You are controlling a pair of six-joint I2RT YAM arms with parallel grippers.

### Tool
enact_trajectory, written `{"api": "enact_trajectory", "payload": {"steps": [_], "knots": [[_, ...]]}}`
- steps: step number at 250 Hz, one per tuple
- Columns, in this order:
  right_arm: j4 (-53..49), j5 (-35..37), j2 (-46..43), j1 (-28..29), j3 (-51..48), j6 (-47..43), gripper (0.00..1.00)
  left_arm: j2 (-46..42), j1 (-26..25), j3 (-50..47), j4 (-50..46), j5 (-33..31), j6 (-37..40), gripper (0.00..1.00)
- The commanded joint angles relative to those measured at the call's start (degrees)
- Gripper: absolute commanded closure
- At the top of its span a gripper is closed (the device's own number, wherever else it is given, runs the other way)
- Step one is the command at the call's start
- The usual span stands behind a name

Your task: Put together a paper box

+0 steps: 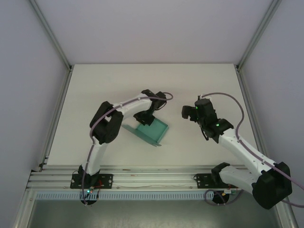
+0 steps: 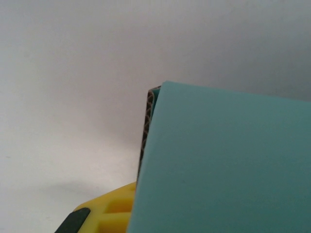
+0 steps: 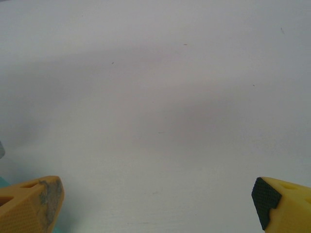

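The teal paper box (image 1: 148, 131) lies near the middle of the white table (image 1: 95, 90) as a shallow open tray with low raised walls. My left gripper (image 1: 142, 119) reaches down onto its far left wall and is shut on that wall. In the left wrist view the teal card (image 2: 223, 165) stands close in front, its layered edge showing. One yellow finger (image 2: 109, 208) sits beside the card, which hides the other. My right gripper (image 1: 186, 112) hovers to the right of the box, apart from it. Its yellow fingertips (image 3: 29, 206) stand wide open over bare table.
Grey enclosure walls and aluminium posts (image 1: 52, 42) border the table on the left, right and back. A metal rail (image 1: 152, 178) with both arm bases runs along the near edge. Bare tabletop lies behind the box and to its left.
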Motion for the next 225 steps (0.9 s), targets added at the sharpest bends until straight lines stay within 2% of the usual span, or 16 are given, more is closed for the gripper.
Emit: {"api": "enact_trajectory", "payload": {"steps": [1, 49, 78, 109, 159, 189, 225], "knots": [[-1.05, 2.43, -0.44, -0.53, -0.09, 0.30, 0.00, 7.08, -2.17, 1.97, 0.58, -16.10, -1.02, 1.00], [-0.85, 2.75, -0.46, -1.11, -0.79, 0.93, 0.00, 12.54, -3.20, 5.33, 2.48, -22.80, -1.58, 1.00], [-0.96, 2.48, -0.29, -1.29, -0.80, 0.80, 0.00, 12.72, -3.27, 7.32, 2.68, -19.90, 0.03, 1.00], [-1.82, 1.44, -1.39, -1.43, -0.66, 0.33, 0.00, 7.74, -3.32, 7.11, 3.91, -16.27, 2.34, 0.59], [-2.92, -1.96, -6.57, -1.58, -1.84, -0.82, 0.00, -1.71, -3.45, 6.36, 4.17, -10.88, 6.58, 0.31], [-3.31, -4.12, -9.28, -1.73, -2.58, -1.70, 0.00, -7.04, -3.48, 6.25, 5.20, -7.45, 8.27, 0.01], [-2.36, -9.30, -9.07, -1.86, -2.29, -6.29, 0.00, -12.96, -3.36, 6.70, 6.77, -6.60, 7.93, 0.00]]}}
